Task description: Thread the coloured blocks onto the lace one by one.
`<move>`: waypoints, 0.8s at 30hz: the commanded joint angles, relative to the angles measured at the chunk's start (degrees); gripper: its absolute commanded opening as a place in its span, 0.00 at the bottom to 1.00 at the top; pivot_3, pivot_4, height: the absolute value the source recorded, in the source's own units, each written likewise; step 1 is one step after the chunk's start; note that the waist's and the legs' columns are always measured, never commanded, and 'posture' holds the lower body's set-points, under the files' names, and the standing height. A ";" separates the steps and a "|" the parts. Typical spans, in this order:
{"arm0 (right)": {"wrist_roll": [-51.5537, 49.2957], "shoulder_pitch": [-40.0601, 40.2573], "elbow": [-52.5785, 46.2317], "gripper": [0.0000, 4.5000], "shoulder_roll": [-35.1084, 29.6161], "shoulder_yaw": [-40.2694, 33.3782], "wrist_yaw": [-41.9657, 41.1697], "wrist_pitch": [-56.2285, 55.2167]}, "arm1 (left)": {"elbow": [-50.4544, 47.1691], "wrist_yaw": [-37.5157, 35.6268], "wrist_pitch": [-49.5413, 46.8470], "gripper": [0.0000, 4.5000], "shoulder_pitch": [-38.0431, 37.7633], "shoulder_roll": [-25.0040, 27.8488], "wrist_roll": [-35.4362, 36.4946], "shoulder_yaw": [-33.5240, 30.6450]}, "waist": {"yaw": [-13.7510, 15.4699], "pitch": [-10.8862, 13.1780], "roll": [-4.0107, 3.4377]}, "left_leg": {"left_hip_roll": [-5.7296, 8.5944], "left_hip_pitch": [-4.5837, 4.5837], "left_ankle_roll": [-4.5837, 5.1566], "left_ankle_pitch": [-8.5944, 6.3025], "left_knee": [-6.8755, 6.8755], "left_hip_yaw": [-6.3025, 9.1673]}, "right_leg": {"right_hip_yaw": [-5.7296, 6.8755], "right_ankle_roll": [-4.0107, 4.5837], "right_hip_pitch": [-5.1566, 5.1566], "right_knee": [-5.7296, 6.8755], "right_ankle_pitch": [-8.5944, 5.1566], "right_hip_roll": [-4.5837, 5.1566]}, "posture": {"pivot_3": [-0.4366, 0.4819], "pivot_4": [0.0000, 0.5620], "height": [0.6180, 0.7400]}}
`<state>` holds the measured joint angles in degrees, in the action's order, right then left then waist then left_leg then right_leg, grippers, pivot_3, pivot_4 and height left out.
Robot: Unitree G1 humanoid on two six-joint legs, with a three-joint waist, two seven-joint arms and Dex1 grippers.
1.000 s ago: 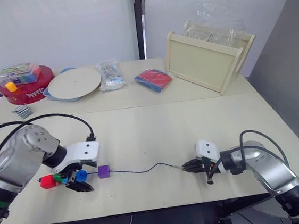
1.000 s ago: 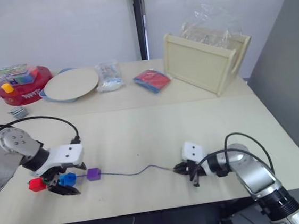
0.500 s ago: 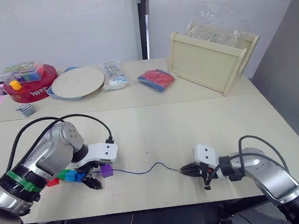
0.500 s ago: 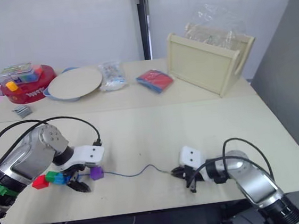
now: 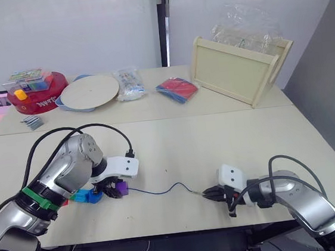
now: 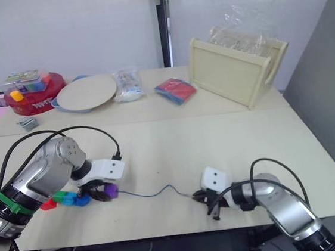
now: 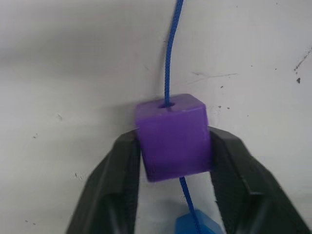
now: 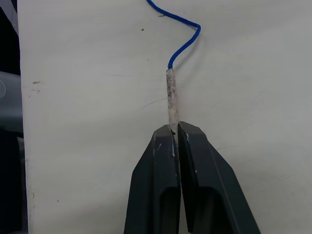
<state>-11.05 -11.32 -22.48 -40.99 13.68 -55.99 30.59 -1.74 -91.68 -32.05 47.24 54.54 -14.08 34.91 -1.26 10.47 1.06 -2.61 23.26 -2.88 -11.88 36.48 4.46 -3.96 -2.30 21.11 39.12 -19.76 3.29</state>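
Near the desk's front edge the right gripper (image 8: 174, 134) pinches the lace (image 5: 162, 192) tip while the left gripper (image 7: 173, 146) clamps the purple block (image 7: 173, 136), probably sliding it along.

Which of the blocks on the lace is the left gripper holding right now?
The purple block, pinched by the left gripper. It sits last in the row, nearest the lace's free end; the blue block is next.
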 commanded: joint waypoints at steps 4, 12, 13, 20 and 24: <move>1.10 2.15 -0.75 0.00 -2.36 0.09 0.83 1.08 | 0.25 -0.82 2.24 0.27 -1.03 1.08 0.69 2.02 | 0.05 0.00 0.00 | 0.00 0.00 0.00 0.00 0.02 0.00 | 0.00 0.00 -0.01 0.00 0.00 0.00 | 0.48 0.27 1.00; 1.63 4.79 2.66 0.00 -7.17 -11.33 4.76 -2.85 | 5.63 1.60 9.83 0.27 -6.65 7.57 -2.91 -1.51 | -0.62 -0.03 -0.02 | -0.01 -0.11 0.02 -0.01 0.03 -0.02 | -0.03 0.00 -0.07 0.05 0.00 0.00 | 0.48 0.27 1.00; 2.01 4.98 3.35 0.00 -7.64 -12.84 5.74 -3.47 | 5.82 1.55 10.40 0.27 -7.70 8.72 -2.89 -2.33 | -0.95 -0.04 -0.04 | -0.02 -0.15 0.02 -0.01 0.03 -0.03 | -0.05 0.00 -0.07 0.11 0.00 -0.01 | 0.48 0.27 1.00; 2.93 7.42 4.00 0.00 -8.84 -16.88 8.34 -4.58 | 8.62 3.49 13.73 0.27 -11.77 12.73 -4.13 -6.50 | -3.41 -0.13 -0.24 | -0.22 -0.48 0.06 0.00 -0.36 -0.05 | -0.24 0.06 -0.07 0.27 -0.03 -0.29 | 0.48 0.27 1.00; 2.35 7.59 1.89 0.00 -7.83 -14.85 8.34 -3.35 | 7.34 4.09 13.31 0.27 -13.37 12.52 -3.96 -7.66 | -3.55 -0.15 -0.30 | -0.22 -0.51 0.07 0.01 -0.39 -0.06 | -0.24 0.08 -0.06 0.30 -0.04 -0.29 | 0.48 0.27 1.00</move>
<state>-8.66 -3.56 -18.85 -48.78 -0.45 -48.33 26.72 2.31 -88.36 -17.43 36.04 64.80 -13.49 26.18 -4.80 10.33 0.76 -2.83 22.76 -2.81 -11.87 36.10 4.41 -4.19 -2.22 21.05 39.42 -19.80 3.01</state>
